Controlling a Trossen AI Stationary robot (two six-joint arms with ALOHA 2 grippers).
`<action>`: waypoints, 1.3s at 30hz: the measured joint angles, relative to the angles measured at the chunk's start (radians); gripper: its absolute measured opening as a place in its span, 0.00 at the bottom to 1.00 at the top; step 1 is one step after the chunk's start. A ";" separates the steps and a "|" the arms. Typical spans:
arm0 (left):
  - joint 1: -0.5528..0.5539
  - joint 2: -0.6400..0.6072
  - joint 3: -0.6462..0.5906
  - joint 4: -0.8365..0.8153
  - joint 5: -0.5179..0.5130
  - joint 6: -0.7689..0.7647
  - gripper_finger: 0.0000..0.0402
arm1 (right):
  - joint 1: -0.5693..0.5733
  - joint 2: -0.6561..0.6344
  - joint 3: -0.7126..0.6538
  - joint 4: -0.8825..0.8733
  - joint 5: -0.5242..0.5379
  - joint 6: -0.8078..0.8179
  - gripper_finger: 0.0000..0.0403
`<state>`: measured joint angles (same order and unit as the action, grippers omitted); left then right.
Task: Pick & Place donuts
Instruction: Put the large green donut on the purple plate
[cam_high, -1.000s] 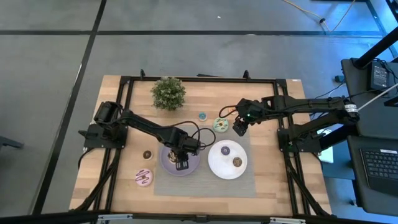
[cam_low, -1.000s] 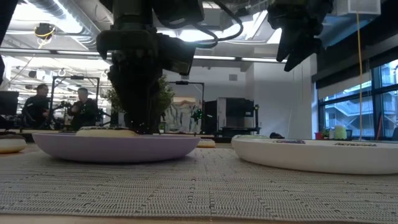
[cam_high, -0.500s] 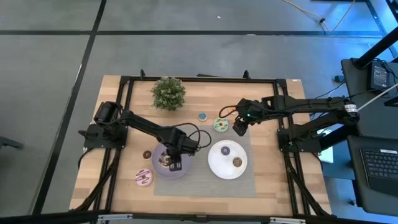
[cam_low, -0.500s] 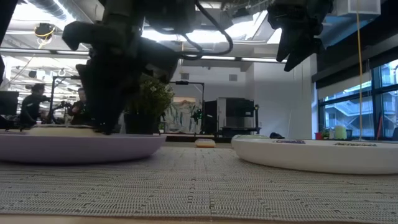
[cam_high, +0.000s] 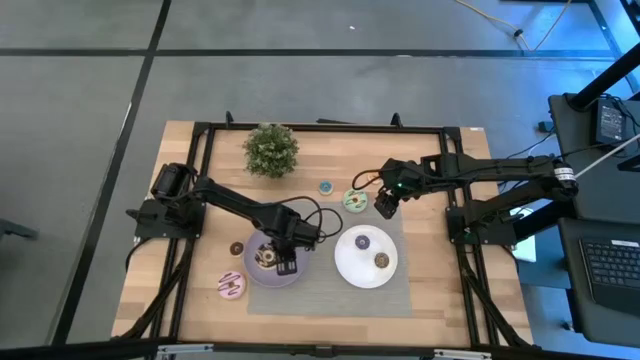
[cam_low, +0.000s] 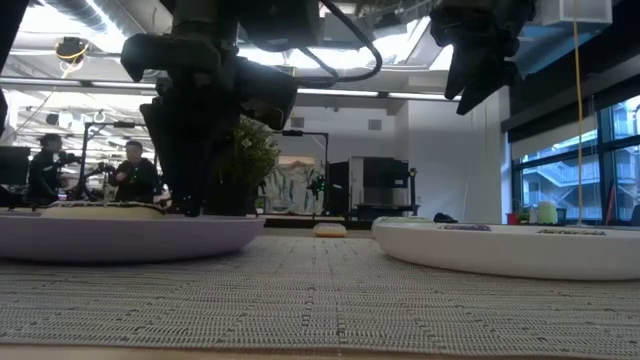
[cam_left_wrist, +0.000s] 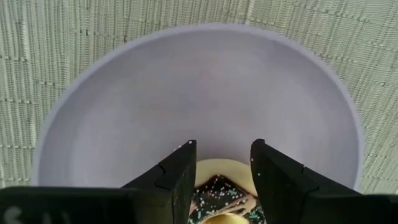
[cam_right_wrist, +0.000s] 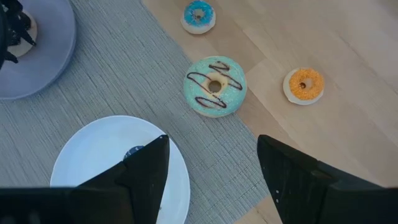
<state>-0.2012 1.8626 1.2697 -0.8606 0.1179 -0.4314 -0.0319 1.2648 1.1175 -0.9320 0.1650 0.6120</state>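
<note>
Shifted left with its lilac plate, left gripper hangs open-fingered over a chocolate-iced donut.
Donut lies flat, only partly hidden by fingers; right gripper hovers spread above the green donut.

The left tool and lilac plate have shifted leftward on the mat.

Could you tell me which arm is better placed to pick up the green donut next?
The right: its open end effector hovers near the green donut, while the left end effector is at the lilac plate.
</note>
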 joint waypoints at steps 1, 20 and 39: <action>0.000 -0.007 0.000 0.000 0.000 -0.010 0.36 | 0.000 0.000 0.000 0.001 0.000 -0.012 0.61; 0.055 -0.457 -0.003 0.400 -0.175 0.153 0.36 | -0.014 0.209 -0.056 0.169 -0.024 0.008 0.61; 0.075 -0.760 -0.488 1.103 -0.187 0.133 0.36 | -0.158 0.435 -0.054 0.252 -0.026 0.007 0.61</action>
<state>-0.1261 1.1027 0.7815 0.2422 -0.0689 -0.2987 -0.1898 1.6993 1.0634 -0.6800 0.1390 0.6193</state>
